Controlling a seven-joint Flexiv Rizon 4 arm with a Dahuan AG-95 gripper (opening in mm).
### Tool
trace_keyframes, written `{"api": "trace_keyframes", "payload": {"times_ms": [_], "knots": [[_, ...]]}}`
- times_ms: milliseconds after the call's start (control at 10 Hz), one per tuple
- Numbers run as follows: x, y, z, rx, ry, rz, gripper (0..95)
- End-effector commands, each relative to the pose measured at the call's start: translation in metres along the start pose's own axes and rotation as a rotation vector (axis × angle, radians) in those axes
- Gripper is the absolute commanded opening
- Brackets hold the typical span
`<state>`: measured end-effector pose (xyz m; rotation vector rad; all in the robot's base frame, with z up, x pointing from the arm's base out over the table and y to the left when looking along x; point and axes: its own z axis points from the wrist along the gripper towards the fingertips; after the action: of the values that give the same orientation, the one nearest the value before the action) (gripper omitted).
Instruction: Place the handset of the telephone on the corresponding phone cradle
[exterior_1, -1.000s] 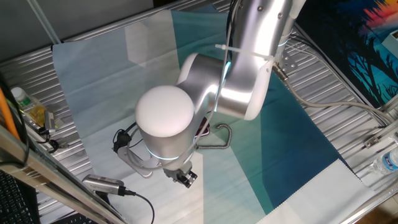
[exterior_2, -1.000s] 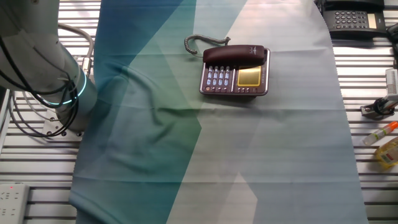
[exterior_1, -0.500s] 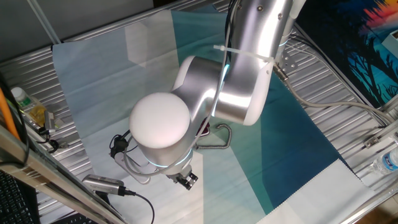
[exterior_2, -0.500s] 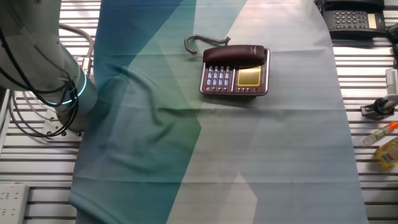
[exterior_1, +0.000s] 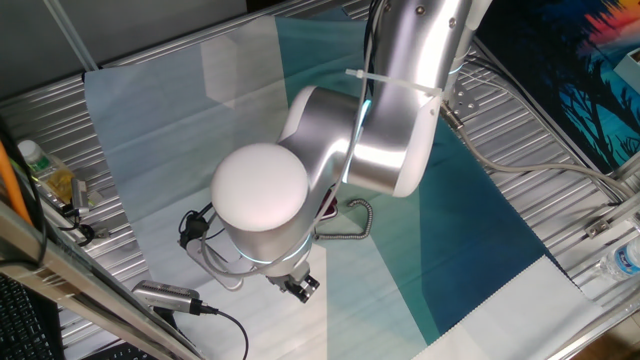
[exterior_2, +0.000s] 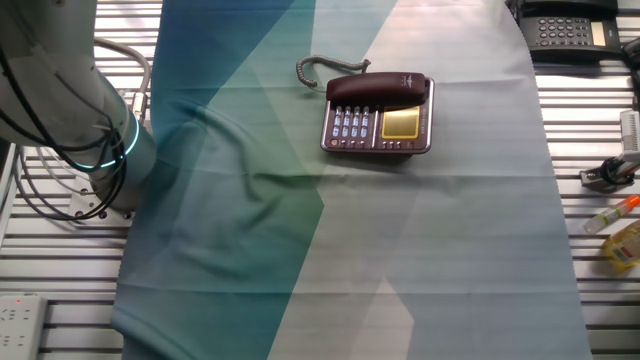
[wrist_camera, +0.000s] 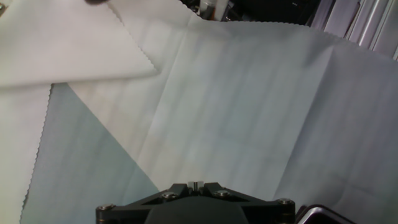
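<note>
Resting on its cradle: the handset looks home, and the fingers are closed

Starting at the left of the other fixed view, you see only the arm's base (exterior_2: 70, 120) with its glowing ring, standing on the slatted table (exterior_2: 60, 250) at the edge of the blue-and-white cloth (exterior_2: 300, 250). Nothing of the hand reaches into that frame, so you get no help there on how the fingers stand.

Moving right to upper centre, the telephone (exterior_2: 378, 115) sits squarely on the cloth, keys and yellow display facing up. The handset (exterior_2: 380, 88) lies along the top edge of the base, in the strip that serves as the phone cradle (exterior_2: 422, 93). Its coiled cord (exterior_2: 325, 66) loops off to the upper left, slack, which suggests nothing is pulling on it. I judge the placing done or nearly so; whether the handset is fully seated cannot be told from this angle.

In the one fixed view, the arm's big white joint (exterior_1: 262, 185) covers the centre of the frame and hides almost all of the telephone; only a sliver of dark red and a bend of cord show beside it. The gripper (exterior_1: 297, 288) peeks out below the joint, too small to read.

The hand view shows bare cloth and a black housing at the bottom edge, with the fingertips visible, so I can tell that they are closed together.
</note>
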<state>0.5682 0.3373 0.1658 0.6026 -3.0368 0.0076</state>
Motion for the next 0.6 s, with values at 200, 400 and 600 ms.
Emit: {"api": "trace_keyframes", "payload": {"times_ms": [200, 400, 600], "knots": [[-0.0007, 0.0005, 0.0001, 0.001, 0.000, 0.013, 0.0], [-0.0007, 0.0005, 0.0001, 0.001, -0.001, 0.029, 0.0], [-0.0007, 0.0005, 0.0001, 0.002, -0.001, 0.028, 0.0]]}}
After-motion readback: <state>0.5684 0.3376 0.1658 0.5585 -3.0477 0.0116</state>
